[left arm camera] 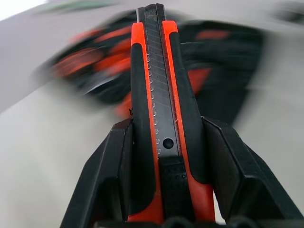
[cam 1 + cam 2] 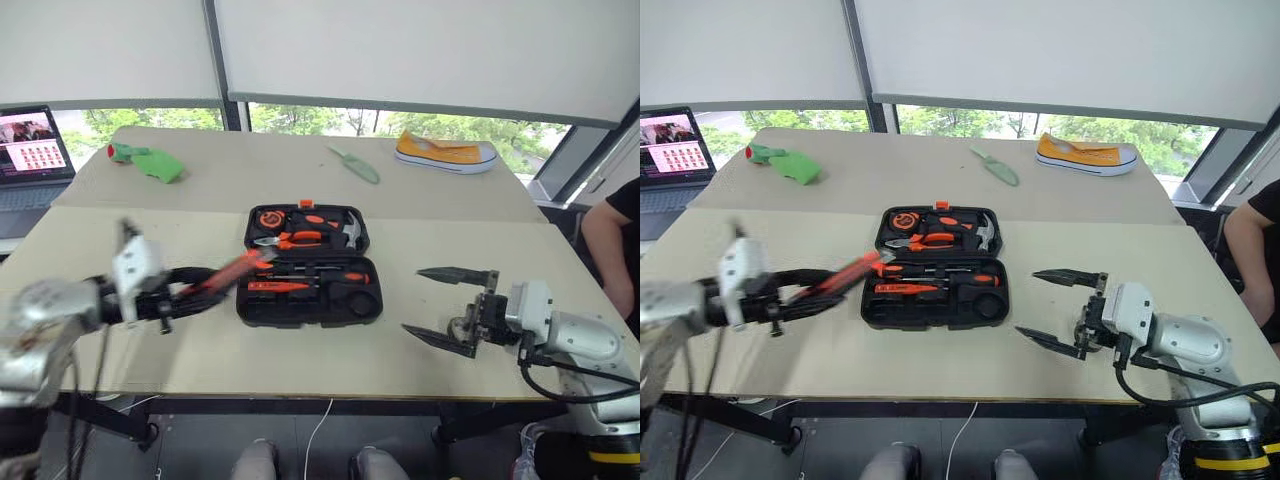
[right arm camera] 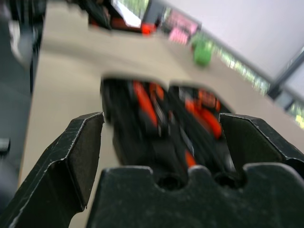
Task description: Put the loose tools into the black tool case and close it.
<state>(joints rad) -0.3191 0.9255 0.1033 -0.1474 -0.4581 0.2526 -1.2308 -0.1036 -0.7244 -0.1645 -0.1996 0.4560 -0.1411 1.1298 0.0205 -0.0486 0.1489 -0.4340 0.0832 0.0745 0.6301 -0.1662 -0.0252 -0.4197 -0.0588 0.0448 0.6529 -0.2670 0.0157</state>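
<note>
Meanwhile, your left pincer [image 2: 205, 281] pinches the orange-and-black utility knife [image 1: 159, 118] beside the open black plastic hinged tool case [image 2: 310, 300] on the beige table [image 2: 200, 350]; your right pincer [image 2: 445, 305] hangs spread nearby.

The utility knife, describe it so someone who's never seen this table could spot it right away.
Find the open black plastic tool case in the middle of the beige table. At its left edge, the left gripper grips a long orange-and-black utility knife, pointing toward the case. Unlike the slotted tools, it is held above the table.
</note>
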